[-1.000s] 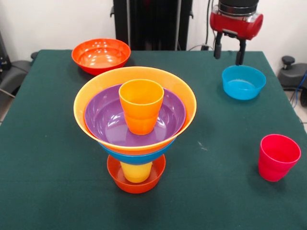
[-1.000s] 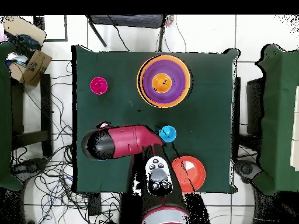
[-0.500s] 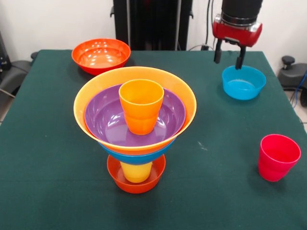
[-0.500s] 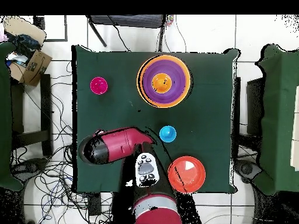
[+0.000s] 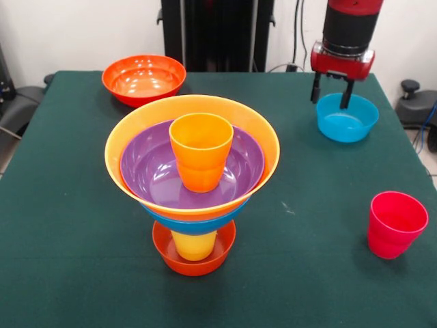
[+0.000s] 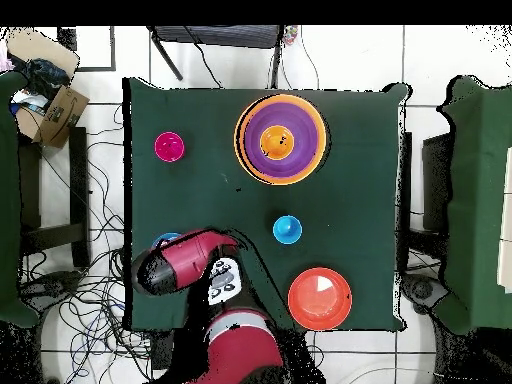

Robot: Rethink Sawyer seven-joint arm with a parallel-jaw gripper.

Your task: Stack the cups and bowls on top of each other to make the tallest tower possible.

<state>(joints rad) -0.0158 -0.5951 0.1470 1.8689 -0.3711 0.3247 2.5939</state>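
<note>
The tower (image 5: 192, 164) stands mid-table: a small red-orange bowl (image 5: 194, 260) at the bottom, then a yellow cup (image 5: 194, 244), a large blue bowl, a large light orange bowl (image 5: 123, 147), a purple bowl (image 5: 153, 174) and an orange cup (image 5: 201, 150) on top. It also shows in the overhead view (image 6: 281, 138). My gripper (image 5: 332, 94) is open and empty, just above the far rim of the small teal-blue bowl (image 5: 346, 119). The pinkish red cup (image 5: 396, 224) stands alone. The blue cup (image 6: 287, 230) shows only from overhead.
The medium red-orange bowl (image 5: 143, 78) sits at the far left of the table in the front view, at the lower right in the overhead view (image 6: 320, 298). From overhead the arm's red head (image 6: 165, 268) covers most of the teal-blue bowl (image 6: 166, 239). Chairs and cables surround the table.
The arm has swung toward the teal-blue bowl. In the front view the gripper moved right and down to the bowl's rim. The cups and bowls have not moved.
</note>
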